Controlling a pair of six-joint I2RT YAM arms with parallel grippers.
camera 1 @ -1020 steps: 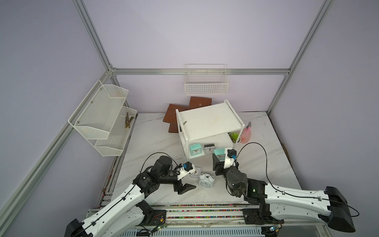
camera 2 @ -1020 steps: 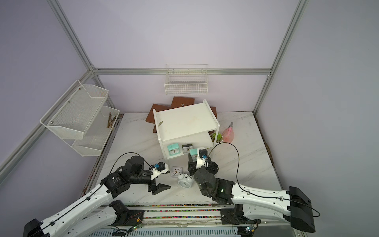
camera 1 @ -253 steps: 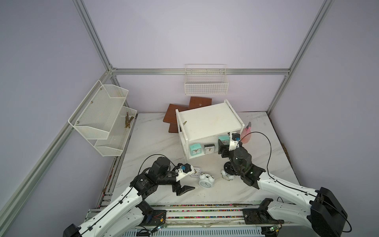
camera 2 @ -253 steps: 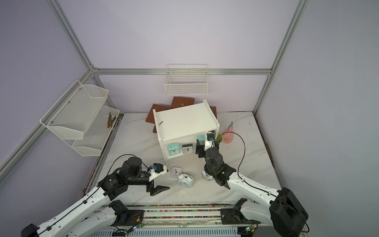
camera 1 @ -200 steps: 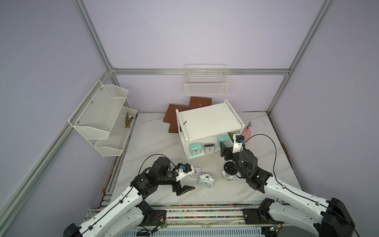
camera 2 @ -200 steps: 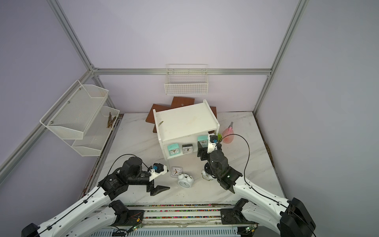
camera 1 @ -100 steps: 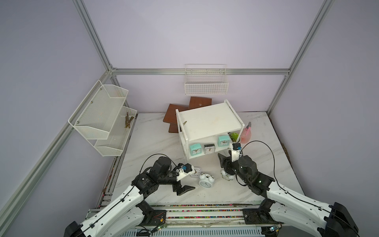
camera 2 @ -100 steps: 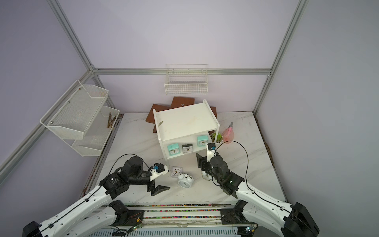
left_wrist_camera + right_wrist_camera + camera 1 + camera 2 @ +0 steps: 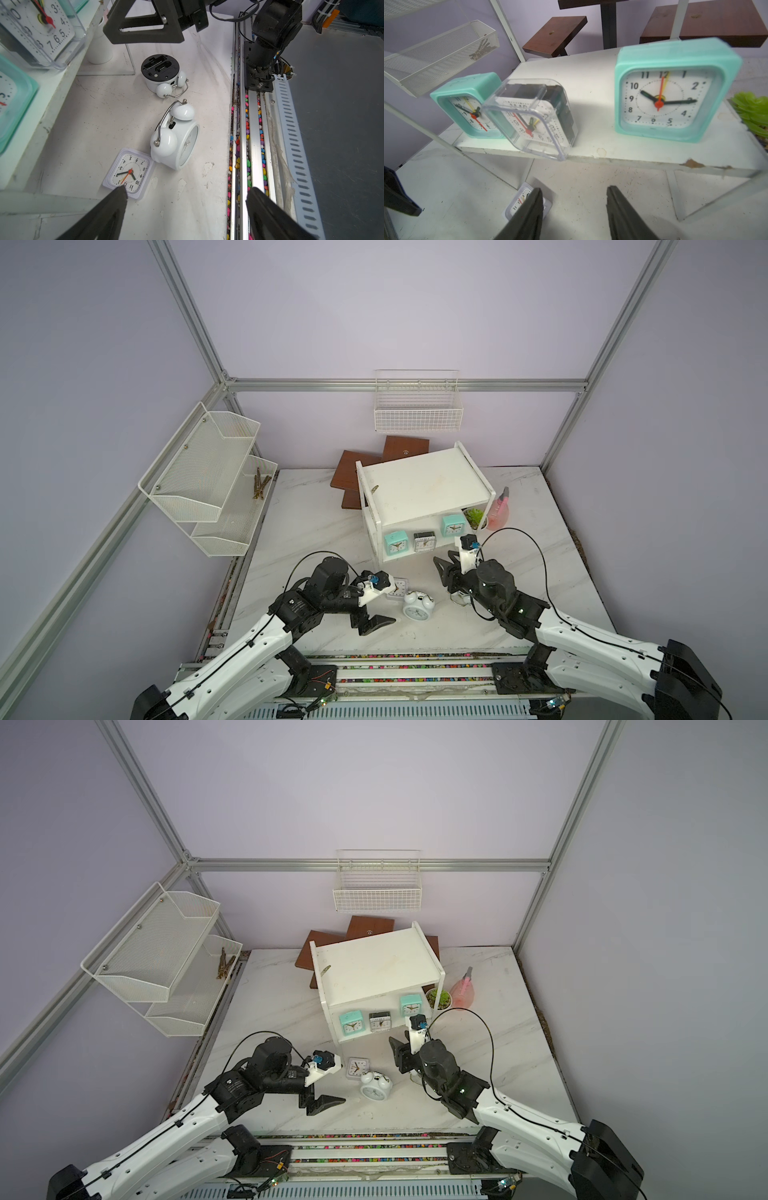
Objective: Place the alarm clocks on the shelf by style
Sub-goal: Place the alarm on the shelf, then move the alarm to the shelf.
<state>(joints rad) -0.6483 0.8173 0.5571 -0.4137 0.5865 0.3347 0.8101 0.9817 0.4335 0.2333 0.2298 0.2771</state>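
The white shelf point(image 9: 424, 485) holds three alarm clocks on its lower board point(image 9: 591, 83): a mint-green one point(image 9: 467, 104), a clear whitish one point(image 9: 533, 118) and a second mint-green one point(image 9: 675, 91). On the table are a whitish square clock point(image 9: 129, 173) face up, a round twin-bell clock point(image 9: 176, 143) standing upright, and another round clock point(image 9: 161, 68) face down with its black back up. My right gripper point(image 9: 573, 199) hovers open and empty just in front of the shelf, above the face-down clock. My left gripper point(image 9: 187, 197) stands wide open near the square clock.
A pink spray bottle point(image 9: 498, 510) and a small potted plant point(image 9: 473, 516) stand right of the shelf. Brown wooden boards point(image 9: 374, 460) lie behind it. A mesh rack point(image 9: 208, 477) and a wire basket point(image 9: 417, 406) hang on the walls. A pebble-filled rail point(image 9: 395, 655) lines the front edge.
The right gripper has drawn back from the shelf toward the front, leaving the second mint-green clock on the lower board, and its jaws have narrowed. The left arm has not moved.
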